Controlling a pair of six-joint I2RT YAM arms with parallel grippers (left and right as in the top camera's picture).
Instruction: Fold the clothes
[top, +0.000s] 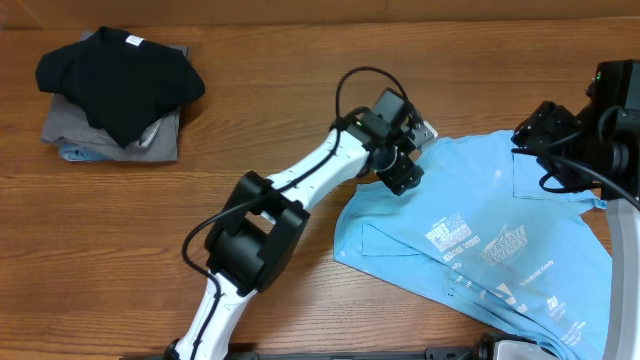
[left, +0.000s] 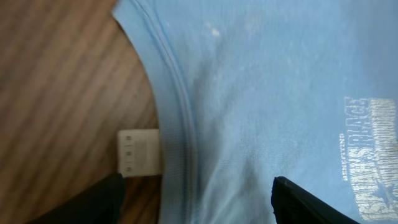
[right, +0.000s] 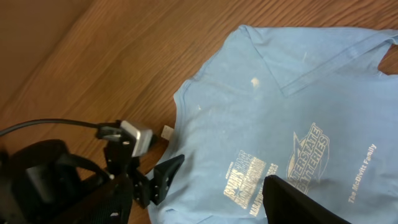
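Note:
The light sky-blue T-shirt (top: 480, 235) lies spread but rumpled on the right part of the wooden table, with its white print facing up. My left gripper (top: 404, 172) is open at the shirt's left edge. In the left wrist view its fingers (left: 199, 205) straddle the ribbed collar (left: 177, 112), next to the white neck tag (left: 140, 152). My right gripper (top: 545, 130) hovers open over the shirt's far right part. In the right wrist view its jaws (right: 199, 208) are empty above the printed chest (right: 249, 177), and the left gripper (right: 158, 177) shows at the shirt's edge.
A black shirt (top: 120, 75) lies on a stack of folded grey garments (top: 70, 130) at the far left. Bare wood table (top: 260, 120) lies between the stack and the blue shirt. The left arm (top: 300, 180) crosses the table's middle.

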